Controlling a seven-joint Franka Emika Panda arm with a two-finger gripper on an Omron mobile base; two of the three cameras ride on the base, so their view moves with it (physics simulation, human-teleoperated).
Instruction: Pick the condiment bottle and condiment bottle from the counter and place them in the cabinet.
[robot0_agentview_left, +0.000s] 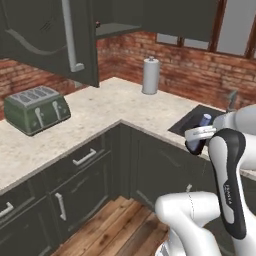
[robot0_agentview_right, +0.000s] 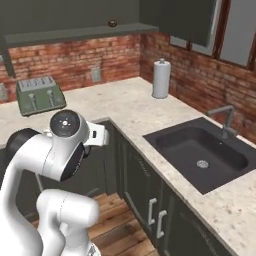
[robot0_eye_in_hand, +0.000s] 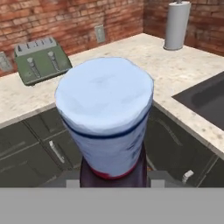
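My gripper (robot0_agentview_left: 199, 134) is shut on a condiment bottle (robot0_agentview_left: 201, 131) with a pale blue-white cap and a dark body. It hangs in the air in front of the counter edge, near the sink. In the hand view the condiment bottle (robot0_eye_in_hand: 105, 114) stands upright right before the camera, its cap toward the lens, and it hides most of the fingers. The cabinet (robot0_agentview_left: 114, 29) is above the counter corner with its door (robot0_agentview_left: 47, 37) swung open. A small dark object (robot0_agentview_right: 112, 23) sits on its shelf (robot0_agentview_right: 75, 35); I cannot tell what it is.
A green toaster (robot0_agentview_left: 36, 109) stands on the counter (robot0_agentview_left: 95, 112) at the left. A paper towel roll (robot0_agentview_left: 150, 75) stands by the brick wall. The dark sink (robot0_agentview_right: 200, 150) with its faucet (robot0_agentview_right: 225, 120) lies to the right. Drawers and doors (robot0_agentview_left: 82, 180) run below the counter.
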